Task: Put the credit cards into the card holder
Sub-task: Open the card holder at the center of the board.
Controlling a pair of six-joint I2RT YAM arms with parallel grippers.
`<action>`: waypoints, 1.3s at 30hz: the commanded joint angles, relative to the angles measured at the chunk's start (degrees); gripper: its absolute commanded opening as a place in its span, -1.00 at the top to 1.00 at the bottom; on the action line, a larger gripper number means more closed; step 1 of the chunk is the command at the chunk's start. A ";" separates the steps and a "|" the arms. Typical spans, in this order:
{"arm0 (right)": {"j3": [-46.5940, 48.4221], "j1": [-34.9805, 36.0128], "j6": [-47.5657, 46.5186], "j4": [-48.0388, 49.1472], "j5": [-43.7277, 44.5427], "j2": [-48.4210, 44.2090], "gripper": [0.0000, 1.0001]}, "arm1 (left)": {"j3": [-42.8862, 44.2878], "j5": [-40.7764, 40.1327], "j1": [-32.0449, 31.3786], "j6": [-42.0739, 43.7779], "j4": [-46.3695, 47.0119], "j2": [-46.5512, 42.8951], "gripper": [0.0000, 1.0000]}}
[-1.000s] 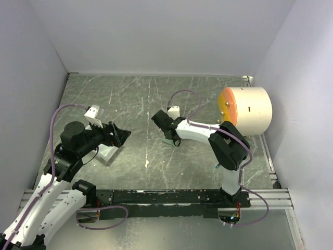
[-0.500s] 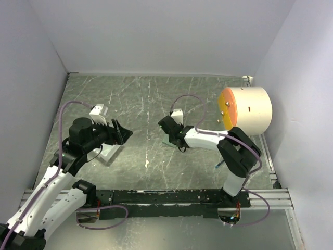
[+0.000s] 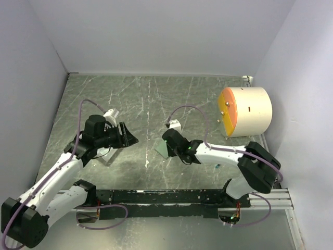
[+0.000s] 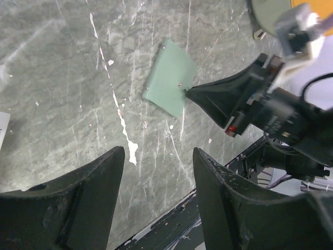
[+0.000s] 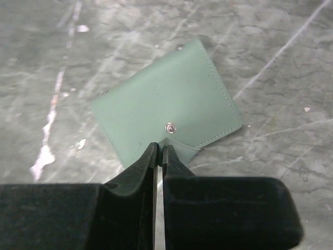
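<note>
Tab-work now: pinching the snap tab [image 5: 182, 145] of the card holder [image 5: 166, 112] with the right gripper [image 5: 159, 151], jaws clenched together on the tab's near edge, just below the stud [image 5: 170, 127]. Lying closed and flat, sage-green side up, near the middle of the worktop [image 3: 156, 99], somewhat toward its near edge. Hovering the left gripper [image 4: 158, 156] near its left side, apart from it, jaws spread and grasping nothing. Probably aiming at popping the snap and folding the cover open. Doing it well: peeling the tab up and back off the stud rather than tugging sideways, since likely sliding on the smooth stone otherwise; bringing the left gripper down on the far half and pinning it before pulling; lifting only a little. Not seeing credit cards in any view, so needing to find them afterwards.
</note>
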 commanded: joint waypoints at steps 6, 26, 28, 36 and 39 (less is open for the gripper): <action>-3.19 0.25 0.52 6.63 -10.71 -11.55 1.00 | -0.50 6.41 -1.48 -1.36 5.65 6.04 -0.27; -4.73 -0.40 5.94 4.99 -4.51 -18.96 1.00 | 1.46 7.24 -5.91 -2.65 14.29 19.64 -0.34; -4.35 -0.97 7.20 0.50 -1.50 -17.67 1.00 | 1.21 7.11 -5.99 -2.66 14.51 20.42 -0.34; -10.00 -5.15 11.64 -5.07 2.16 -21.88 1.00 | 1.57 5.13 -7.24 -2.26 13.77 22.82 -0.28; -11.85 -7.17 11.61 -5.63 1.09 -22.98 1.00 | 1.91 4.40 -7.78 -2.40 14.17 24.35 -0.26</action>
